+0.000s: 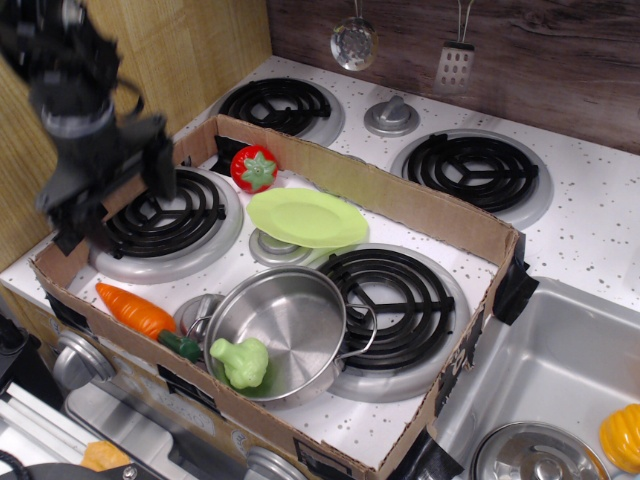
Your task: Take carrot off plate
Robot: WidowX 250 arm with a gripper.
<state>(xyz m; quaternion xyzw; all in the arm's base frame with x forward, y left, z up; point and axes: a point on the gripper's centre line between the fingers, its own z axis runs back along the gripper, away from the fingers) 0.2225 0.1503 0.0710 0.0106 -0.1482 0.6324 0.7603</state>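
Observation:
The orange carrot lies flat on the stove top at the front left, inside the cardboard wall, its green stem end against the steel pot. The light yellow-green plate sits in the middle of the stove with nothing on it. My gripper hangs above the left burner, well above and behind the carrot. Its fingers are spread and hold nothing.
A cardboard wall rings the stove top. A red toy tomato sits at the back left. The pot holds a green toy vegetable. A sink with a lid and a yellow toy is at the right.

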